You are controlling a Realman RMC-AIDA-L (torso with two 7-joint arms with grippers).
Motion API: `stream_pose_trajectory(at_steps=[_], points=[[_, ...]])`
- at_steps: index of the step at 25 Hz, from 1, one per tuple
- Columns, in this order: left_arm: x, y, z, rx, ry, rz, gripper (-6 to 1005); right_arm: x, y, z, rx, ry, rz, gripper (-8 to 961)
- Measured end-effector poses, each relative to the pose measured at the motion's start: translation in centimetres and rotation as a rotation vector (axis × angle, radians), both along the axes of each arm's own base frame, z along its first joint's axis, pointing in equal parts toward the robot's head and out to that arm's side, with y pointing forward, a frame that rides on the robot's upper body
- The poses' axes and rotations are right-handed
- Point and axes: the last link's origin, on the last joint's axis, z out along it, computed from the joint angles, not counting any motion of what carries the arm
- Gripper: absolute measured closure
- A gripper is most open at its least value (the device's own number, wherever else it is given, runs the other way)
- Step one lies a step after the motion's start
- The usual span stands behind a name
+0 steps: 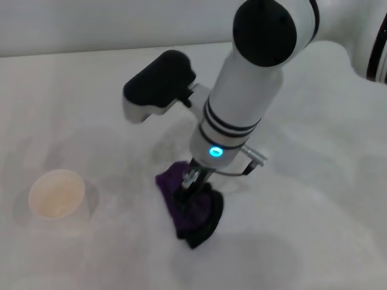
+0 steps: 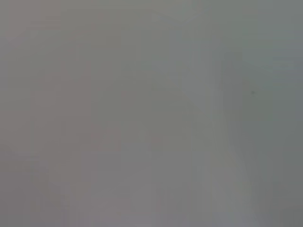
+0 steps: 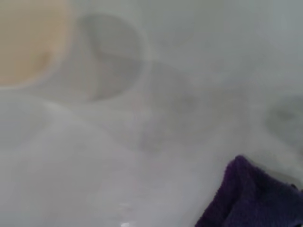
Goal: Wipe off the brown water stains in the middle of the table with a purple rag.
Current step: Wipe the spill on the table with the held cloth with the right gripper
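Wiping under way: right gripper (image 1: 192, 184) at lower centre, jaws clamped on purple rag (image 1: 188, 208) pressed to worktop (image 1: 314, 181); brown stain not visible, possibly beneath rag or removed; 1 white cup (image 1: 57, 193) at lower left; left gripper unseen.

rag (image 1: 188, 208) mid-table (image 1: 314, 199) | right gripper (image 1: 192, 188) on rag | cup (image 1: 57, 193) left

Crumpled purple rag (image 1: 187, 208) on table (image 1: 314, 199), seemingly mid-table.

Pale plain wall (image 1: 91, 24) behind; soft even light.
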Motion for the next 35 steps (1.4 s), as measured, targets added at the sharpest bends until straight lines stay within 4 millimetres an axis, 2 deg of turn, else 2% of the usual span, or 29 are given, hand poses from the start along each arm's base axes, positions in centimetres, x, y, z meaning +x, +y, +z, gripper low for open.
stream_pose_trajectory(at_steps=[5,8,13,20,23,29,35], points=[[0.1,0.1,0.0,0.000,-0.001,-0.002,122,-1.7,-1.8,-0.6,-0.089,0.079,0.022,893],[0.2,0.3,-0.1,0.000,-0.003,-0.006,122,-1.6,-2.1,-0.8,-0.112,0.086,0.024,892],[0.2,0.3,-0.1,0.000,-0.005,-0.004,122,0.0,-0.1,0.2,-0.033,0.021,0.002,890],[-0.2,-0.1,0.2,0.006,-0.003,0.011,123,1.5,2.9,3.0,0.099,-0.070,-0.007,887],[-0.3,-0.2,0.2,0.007,-0.002,0.014,122,1.9,3.4,3.6,0.129,-0.093,-0.016,886],[-0.1,0.2,0.2,0.006,-0.001,0.007,122,1.3,2.3,2.7,0.076,-0.040,-0.021,883],[0.0,0.8,0.1,-0.004,0.003,0.008,123,0.1,-0.1,0.2,-0.065,0.108,0.007,881]])
